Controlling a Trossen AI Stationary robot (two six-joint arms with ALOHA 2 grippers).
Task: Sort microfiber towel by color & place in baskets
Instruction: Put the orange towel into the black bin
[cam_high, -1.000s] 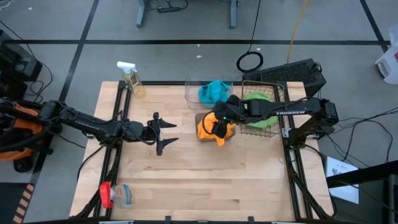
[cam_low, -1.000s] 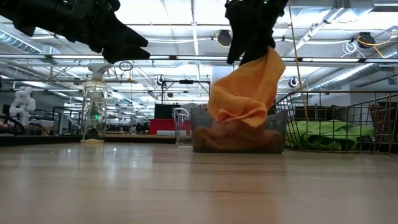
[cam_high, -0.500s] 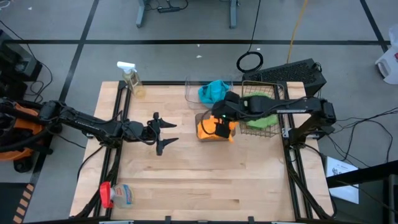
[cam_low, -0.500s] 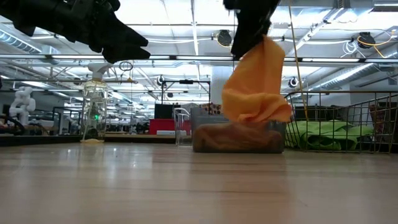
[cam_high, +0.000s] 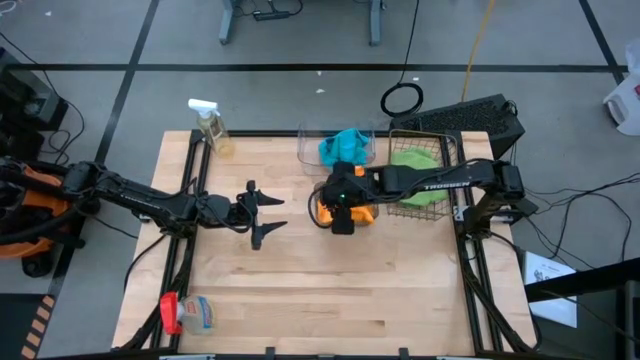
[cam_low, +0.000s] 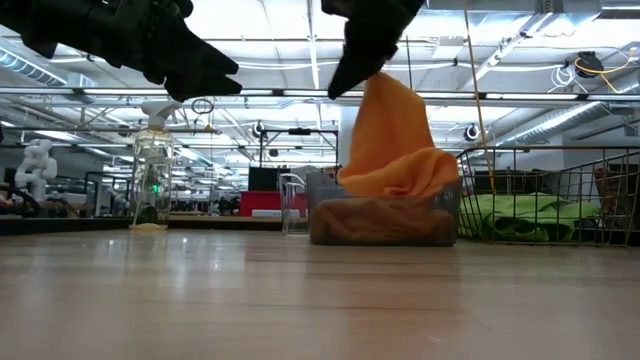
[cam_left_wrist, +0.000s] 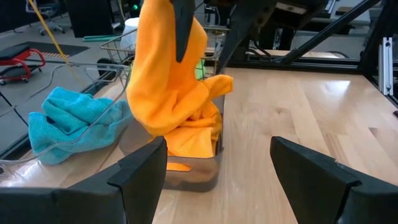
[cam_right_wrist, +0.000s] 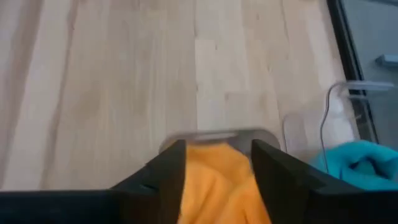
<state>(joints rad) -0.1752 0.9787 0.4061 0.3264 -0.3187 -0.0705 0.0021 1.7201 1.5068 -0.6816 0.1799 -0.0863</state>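
My right gripper (cam_high: 340, 212) hangs over the smoky grey tub (cam_low: 380, 228), part open and closing on an orange microfiber towel (cam_low: 395, 140) that rises in a peak out of the tub. More orange cloth (cam_left_wrist: 186, 140) lies inside the tub. A turquoise towel (cam_high: 345, 147) fills the clear tub (cam_high: 306, 150) behind it. A lime green towel (cam_low: 520, 215) lies in the wire-mesh basket (cam_low: 560, 175) to the right. My left gripper (cam_high: 268, 212) hovers open at mid-table, left of the tubs, with nothing between its fingers. My right gripper has the orange towel's bunched top end (cam_right_wrist: 214, 177) between its two fingers (cam_right_wrist: 163, 177), which slant down from above. Layers cannot be told. The towel hangs slack below the fingers, and its lower folds (cam_low: 400, 175) are piled on the grey tub's rim and contents.
A clear spray bottle (cam_high: 212, 128) stands at the table's far left corner. A spray bottle with a red head (cam_high: 185, 312) lies near the front left edge. Bare wood (cam_high: 330, 290) stretches across the near half of the table.
My right gripper has moved toward the table's left and slightly nearer, rolling about its own axis. The orange towel, which hung free over the tub's near side, has swung across, and its lower part has settled onto the grey tub while its top stays at the fingers.
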